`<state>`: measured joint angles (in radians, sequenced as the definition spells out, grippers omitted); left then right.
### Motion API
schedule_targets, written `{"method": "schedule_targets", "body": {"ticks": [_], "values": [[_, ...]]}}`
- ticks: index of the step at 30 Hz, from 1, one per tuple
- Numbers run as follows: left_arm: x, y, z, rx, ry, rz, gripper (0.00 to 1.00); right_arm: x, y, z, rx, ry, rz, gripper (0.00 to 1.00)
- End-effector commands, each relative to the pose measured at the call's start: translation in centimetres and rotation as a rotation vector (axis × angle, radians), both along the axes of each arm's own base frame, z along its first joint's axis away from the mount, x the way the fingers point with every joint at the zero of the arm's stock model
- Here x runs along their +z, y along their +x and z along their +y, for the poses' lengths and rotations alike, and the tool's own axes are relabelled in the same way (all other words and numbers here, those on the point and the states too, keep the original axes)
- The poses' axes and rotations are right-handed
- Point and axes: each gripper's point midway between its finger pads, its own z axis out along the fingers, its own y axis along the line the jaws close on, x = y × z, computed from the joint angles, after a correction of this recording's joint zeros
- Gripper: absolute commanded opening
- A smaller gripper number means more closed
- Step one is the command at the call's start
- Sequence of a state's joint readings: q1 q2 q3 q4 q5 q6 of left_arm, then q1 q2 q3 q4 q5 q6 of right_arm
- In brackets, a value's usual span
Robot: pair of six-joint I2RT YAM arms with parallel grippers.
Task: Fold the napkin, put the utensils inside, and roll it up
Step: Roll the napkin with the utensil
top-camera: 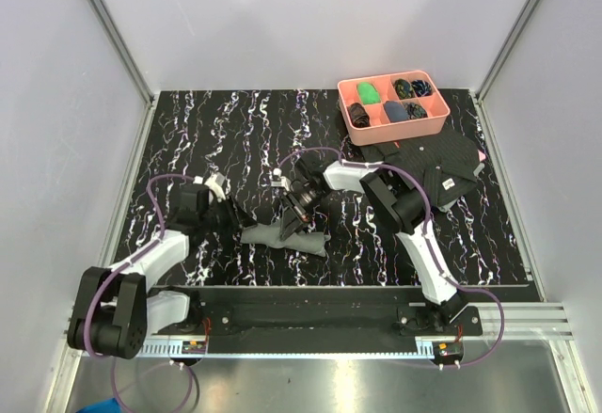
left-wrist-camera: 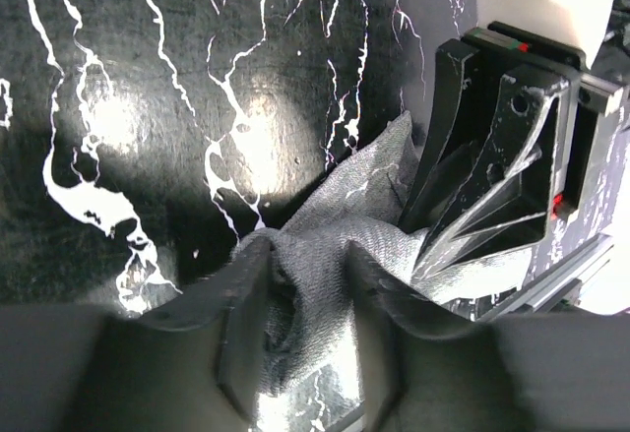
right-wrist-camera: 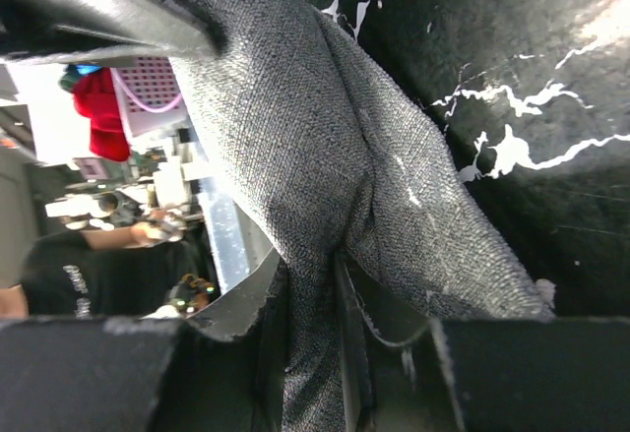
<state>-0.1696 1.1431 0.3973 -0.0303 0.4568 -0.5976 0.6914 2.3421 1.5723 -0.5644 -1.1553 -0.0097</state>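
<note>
A pink plastic tray (top-camera: 395, 135) with four compartments sits in the upper right of the overhead frame. A green item lies in its upper-left compartment, and dark items fill the other three. Just below it a black patterned cloth with a white tag (top-camera: 442, 161) lies spread, its left part covered by the right arm.

At the centre of that frame the large grey woven napkin (top-camera: 282, 239) lies bunched into a low ridge on the black tabletop veined with white (top-camera: 216, 131). The left gripper (top-camera: 240, 220) pinches a fold at the ridge's left end; its wrist view shows cloth packed between the two fingers (left-wrist-camera: 236, 324). The right gripper (top-camera: 290, 225) is clamped narrowly on the ridge from above, and its wrist view shows the grey weave (right-wrist-camera: 325, 137) drawn tight down into the jaws.

Pale grey wall panels (top-camera: 282, 18) in aluminium framing enclose the table on three sides, and a metal rail (top-camera: 310, 347) carries both arm bases along the bottom edge.

The folds hide whatever lies inside the bundle. In the left of the right wrist view, blurred shapes past the table edge include a red object and a figure in black, too soft to identify. The tray's small items cannot be named.
</note>
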Motion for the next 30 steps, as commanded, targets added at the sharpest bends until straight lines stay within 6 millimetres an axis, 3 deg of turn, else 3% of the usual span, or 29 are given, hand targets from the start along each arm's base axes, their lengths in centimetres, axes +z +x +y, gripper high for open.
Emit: {"method": "schedule_targets", "body": {"ticks": [1,4,7,11,18,22,23,24,26,27,28,30], "values": [[0.6,0.7,-0.9,-0.042,-0.029,-0.046,0.28,-2.6,0.6,-0.8,-0.021,-0.058,0.034,0.29],[0.0,0.9,-0.8,-0.033,-0.02,-0.013,0.12,-2.2,1.1,-0.9,-0.03,-0.046,0.034,0.33],[-1.2,0.9,-0.3,-0.002,0.017,0.061,0.0,-1.0,1.8,-0.7,-0.038,-0.028,0.0,0.43],[-2.2,1.0,0.0,0.004,0.045,0.124,0.0,0.9,3.4,-0.5,-0.065,-0.04,-0.117,0.57],[-2.9,0.9,-0.3,-0.013,0.039,0.172,0.0,5.5,6.2,-0.7,-0.137,-0.059,-0.378,0.66],[-3.4,0.8,-0.4,-0.025,0.041,0.207,0.0,7.4,6.8,-0.5,-0.164,-0.03,-0.493,0.66],[-3.3,1.1,-0.4,-0.026,0.041,0.205,0.0,6.4,6.7,-1.0,-0.175,-0.069,-0.522,0.67],[-3.6,0.9,-0.4,-0.029,0.043,0.221,0.0,7.3,6.6,-1.1,-0.183,-0.064,-0.573,0.67],[-3.6,1.0,-0.6,-0.04,0.041,0.228,0.0,6.1,6.1,-1.2,-0.184,-0.116,-0.679,0.68],[-3.9,0.9,-0.6,-0.04,0.041,0.244,0.0,6.8,5.8,-1.1,-0.183,-0.111,-0.738,0.68],[-3.9,0.9,-0.7,-0.045,0.038,0.247,0.0,5.8,5.1,-0.9,-0.178,-0.143,-0.802,0.68],[-4.1,0.8,-0.8,-0.052,0.031,0.261,0.0,6.0,3.2,0.0,-0.146,-0.12,-0.887,0.67]]}}
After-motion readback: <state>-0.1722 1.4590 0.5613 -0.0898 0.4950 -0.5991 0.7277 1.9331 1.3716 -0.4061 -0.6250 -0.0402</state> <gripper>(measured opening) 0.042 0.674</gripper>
